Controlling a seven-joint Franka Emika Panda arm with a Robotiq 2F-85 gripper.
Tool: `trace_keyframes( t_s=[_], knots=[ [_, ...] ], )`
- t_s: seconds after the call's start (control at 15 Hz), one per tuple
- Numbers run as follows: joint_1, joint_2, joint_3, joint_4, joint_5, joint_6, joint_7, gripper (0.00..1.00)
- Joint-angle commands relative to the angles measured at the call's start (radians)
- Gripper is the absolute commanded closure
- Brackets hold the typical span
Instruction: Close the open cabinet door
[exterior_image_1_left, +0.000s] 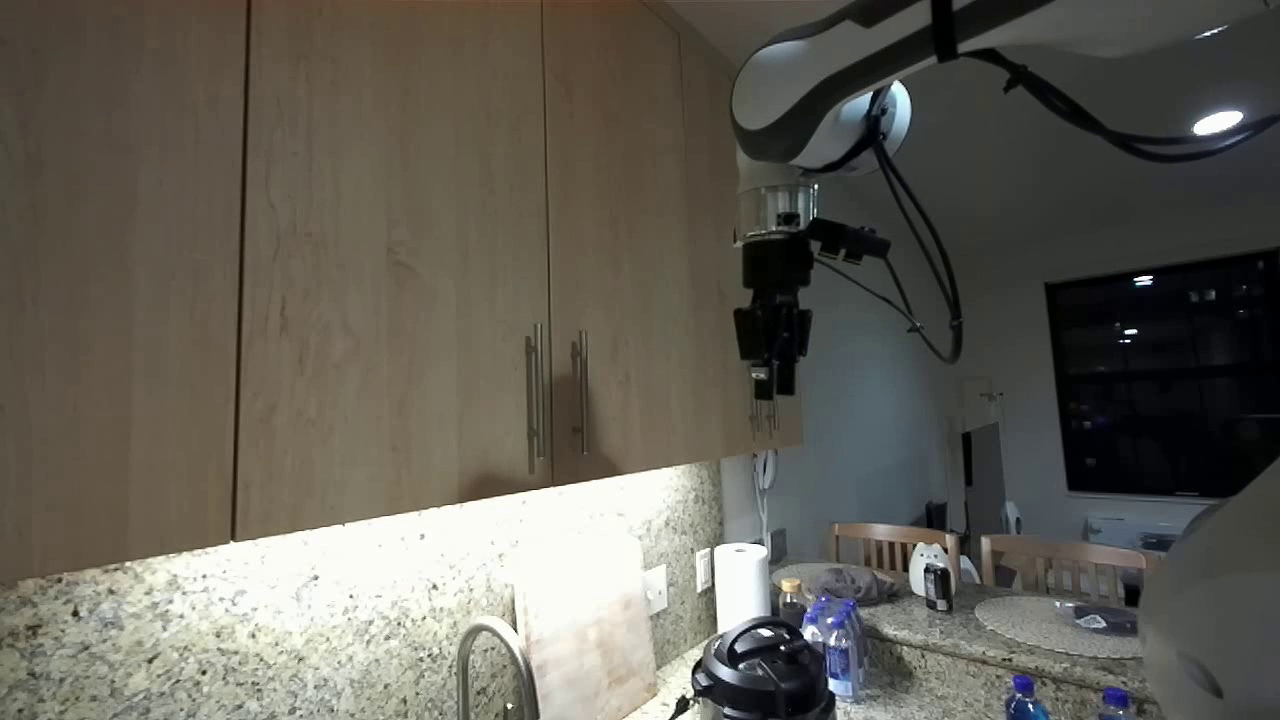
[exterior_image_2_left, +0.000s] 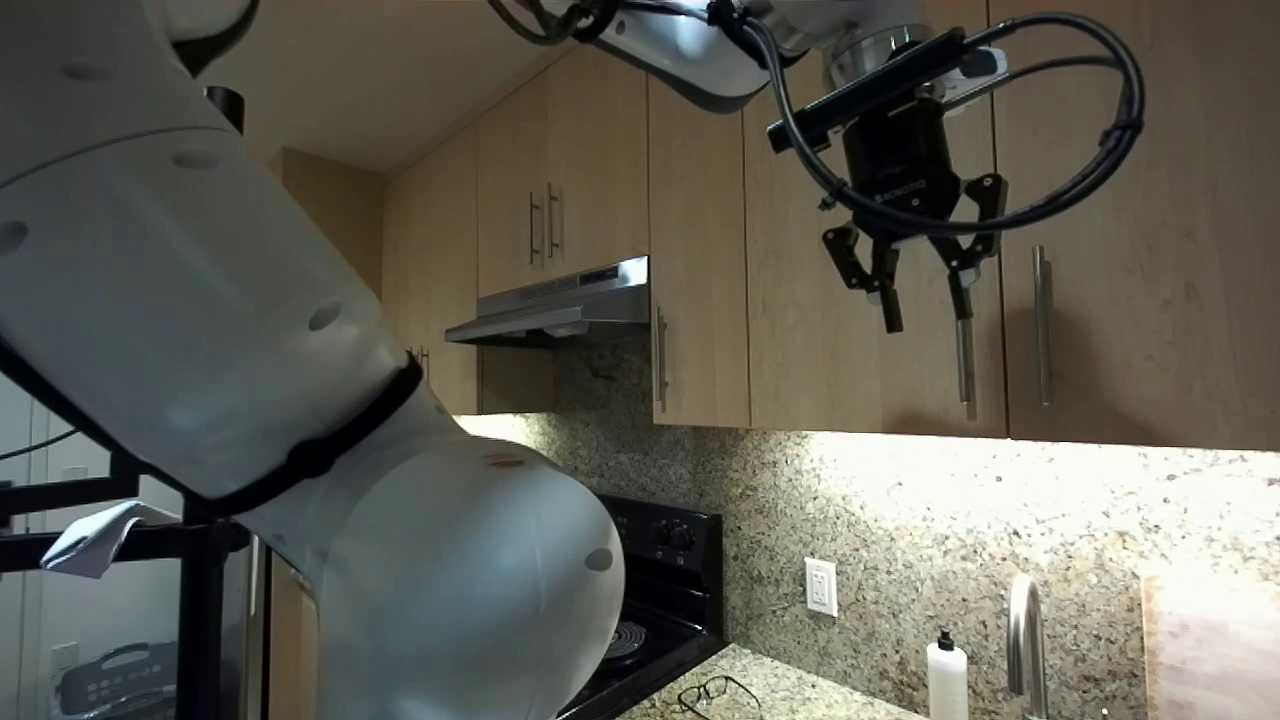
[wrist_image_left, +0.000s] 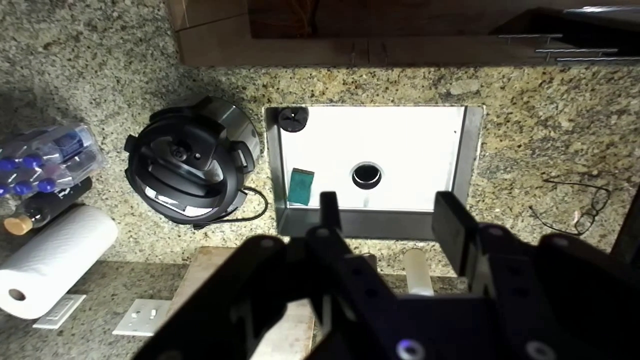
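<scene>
The narrow light-wood cabinet door (exterior_image_2_left: 700, 250) stands beside the range hood in an exterior view, its slim metal handle (exterior_image_2_left: 659, 355) near its left edge. It looks flush with its wider neighbour; its inner face does not show. A cut-off panel (exterior_image_1_left: 115, 280) at the far left in an exterior view may be the same door; I cannot tell. It also looks flush. My gripper hangs pointing down in both exterior views (exterior_image_1_left: 775, 388) (exterior_image_2_left: 928, 318), in front of the wider doors. It is open and empty, with its fingers spread above the sink in the wrist view (wrist_image_left: 385, 200). The door is out of the wrist view.
Wider cabinet doors (exterior_image_1_left: 400, 250) with bar handles (exterior_image_1_left: 540, 390) line the wall. Below are a sink (wrist_image_left: 410, 150), a faucet (exterior_image_1_left: 495, 650), a black pressure cooker (wrist_image_left: 195, 160), a paper towel roll (wrist_image_left: 55, 260), water bottles (wrist_image_left: 50, 155) and glasses (exterior_image_2_left: 720, 690). The range hood (exterior_image_2_left: 560, 300) juts out.
</scene>
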Motion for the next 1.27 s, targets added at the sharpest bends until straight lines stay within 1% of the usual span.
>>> trace_keyframes(
  t_s=[0.0, 0.13, 0.27, 0.33, 0.4, 1.2],
  knots=[
    [0.012, -0.031, 0.006, -0.034, -0.024, -0.008, -0.021, 0.16],
    [0.018, -0.035, 0.007, -0.039, -0.023, -0.016, -0.027, 0.04],
    [0.023, -0.038, 0.006, -0.042, -0.025, -0.025, -0.033, 0.00],
    [0.023, -0.040, 0.007, -0.045, -0.028, -0.032, -0.036, 0.00],
    [0.020, -0.013, 0.002, -0.018, -0.004, -0.023, -0.005, 0.00],
    [0.021, -0.014, 0.002, -0.019, -0.004, -0.023, -0.006, 0.00]
  ],
)
